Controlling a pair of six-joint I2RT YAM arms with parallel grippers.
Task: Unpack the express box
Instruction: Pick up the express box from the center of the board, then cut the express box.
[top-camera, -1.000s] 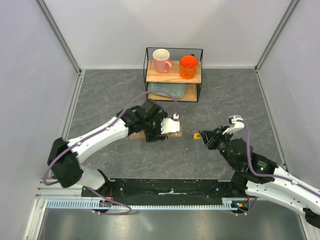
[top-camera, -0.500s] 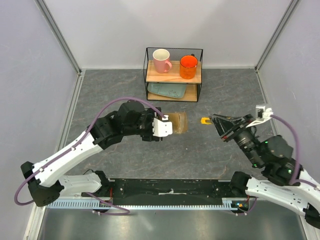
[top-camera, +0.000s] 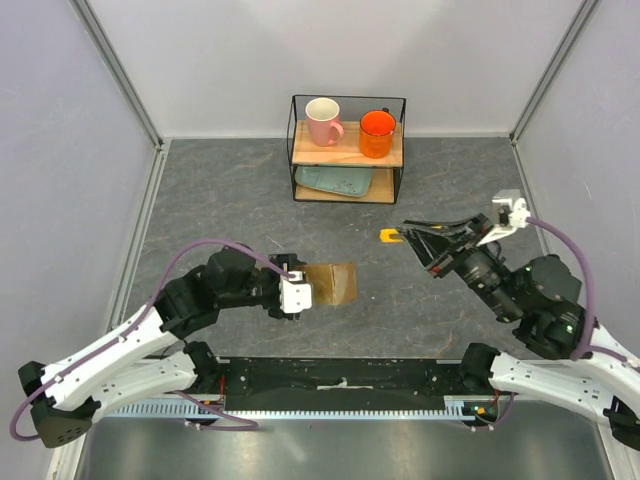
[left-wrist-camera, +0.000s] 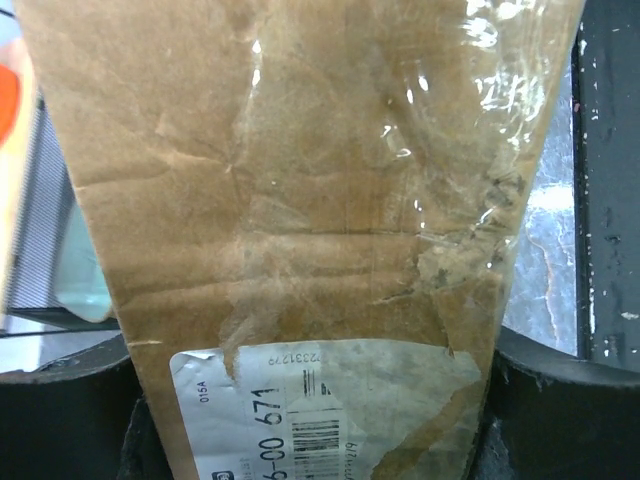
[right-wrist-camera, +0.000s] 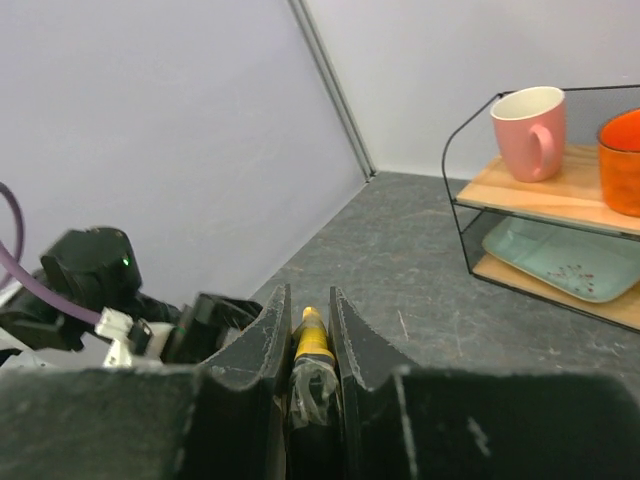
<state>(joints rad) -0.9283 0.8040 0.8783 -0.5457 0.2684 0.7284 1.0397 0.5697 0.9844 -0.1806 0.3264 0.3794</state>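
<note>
The express box (top-camera: 332, 284) is a flat brown cardboard parcel. My left gripper (top-camera: 300, 293) is shut on its left end and holds it above the floor near the middle. In the left wrist view the box (left-wrist-camera: 300, 200) fills the frame, taped, with its white shipping label (left-wrist-camera: 320, 410) near the jaws. My right gripper (top-camera: 412, 238) is shut on the yellow utility knife (top-camera: 390, 236), held up and pointing left, to the right of the box. In the right wrist view the knife (right-wrist-camera: 311, 340) sits between the two fingers.
A wire shelf rack (top-camera: 348, 150) stands at the back with a pink mug (top-camera: 323, 121), an orange mug (top-camera: 377, 133) and a pale green tray (top-camera: 335, 181) below. Grey walls enclose the left, right and back. A black rail (top-camera: 340, 378) runs along the near edge.
My left arm has drawn the box back toward the near edge and lower in view. My right gripper with the knife has risen higher above the floor.
</note>
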